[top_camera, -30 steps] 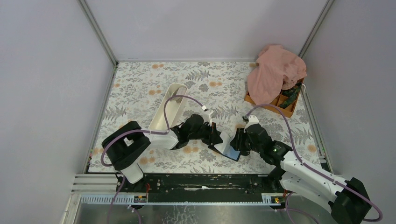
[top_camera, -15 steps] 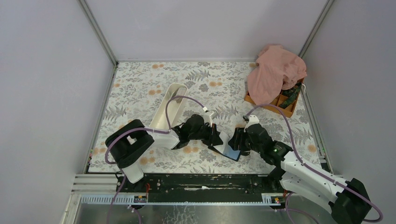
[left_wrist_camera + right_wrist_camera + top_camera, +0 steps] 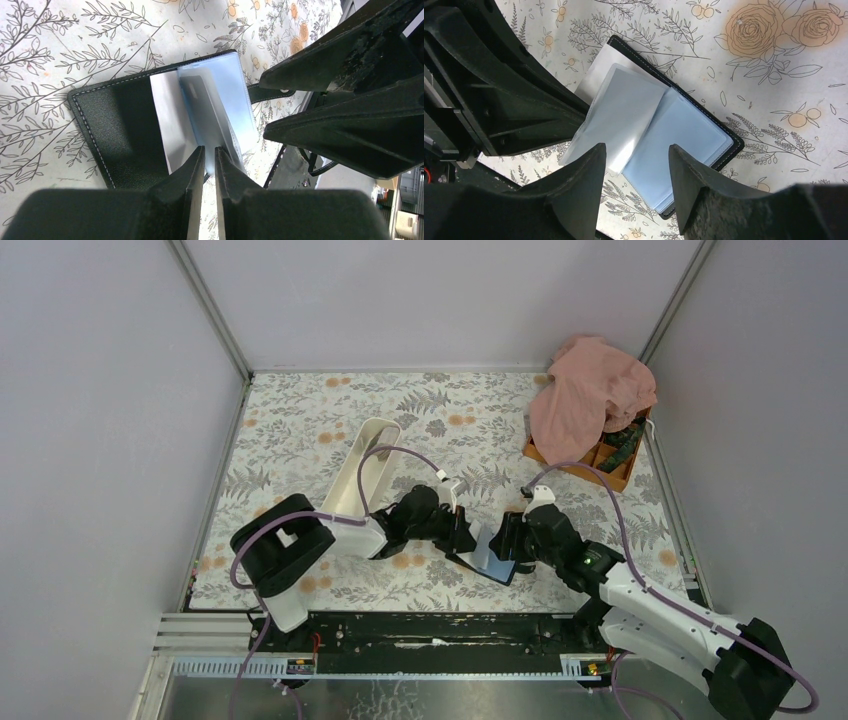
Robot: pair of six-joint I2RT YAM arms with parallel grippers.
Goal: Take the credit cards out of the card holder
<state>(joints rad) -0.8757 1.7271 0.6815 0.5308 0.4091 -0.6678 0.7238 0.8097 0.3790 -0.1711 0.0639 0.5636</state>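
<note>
Card holder (image 3: pixel 120 125) lies open. Left gripper (image 3: pixel 208 149) props its clear sleeve (image 3: pixel 225 100) upright to expose pockets. Right gripper (image 3: pixel 636 150), at 3 o'clock, hovers spread, ready to extract.

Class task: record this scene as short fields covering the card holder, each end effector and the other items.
card holder: open on the floral tabletop, bluish inner face up
clear sleeve: raised off the holder
left end effector: slightly open, behind the clear sleeve
right end effector: open, over the card holder
elsewhere: white tray; pink cloth draped on orange compartment box
</note>
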